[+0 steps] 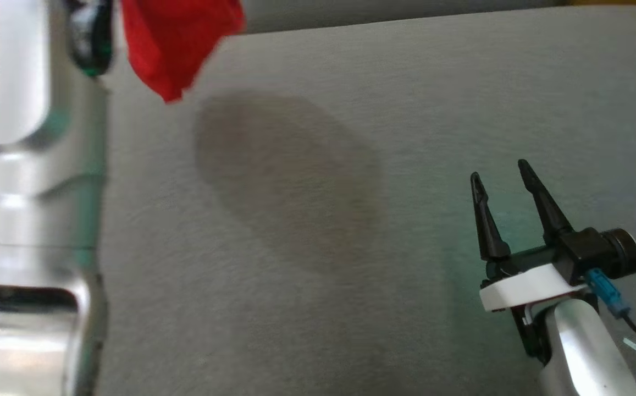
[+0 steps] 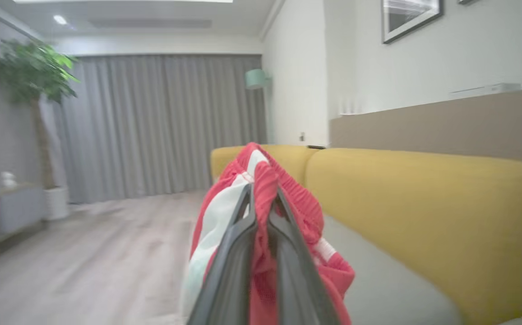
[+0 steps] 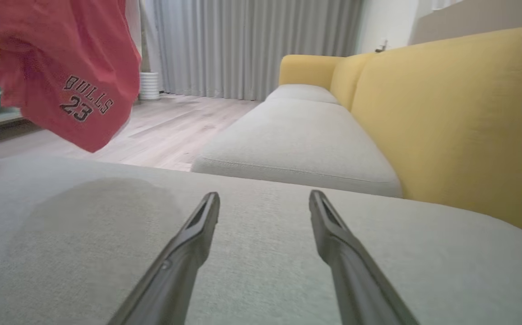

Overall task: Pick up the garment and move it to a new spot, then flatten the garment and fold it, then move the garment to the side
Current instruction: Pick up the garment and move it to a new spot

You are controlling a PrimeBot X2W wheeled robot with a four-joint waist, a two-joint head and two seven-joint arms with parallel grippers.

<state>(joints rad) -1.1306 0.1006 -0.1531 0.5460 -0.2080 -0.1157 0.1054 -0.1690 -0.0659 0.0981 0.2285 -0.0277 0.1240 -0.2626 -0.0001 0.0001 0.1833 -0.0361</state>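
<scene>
The garment is a red pair of shorts with white trim, hanging in the air above the grey cushion at the upper left of the head view. It casts a dark shadow on the cushion. My left gripper is shut on its bunched waistband. In the right wrist view the garment dangles at the upper left, printed "BULLS 23". My right gripper rests low at the right over the cushion, open and holding nothing, its fingers spread wide.
My pale left forearm runs down the left edge of the head view. A yellow sofa back rises on the right, with a second grey seat cushion beyond. Wooden floor, curtains and a potted plant lie further off.
</scene>
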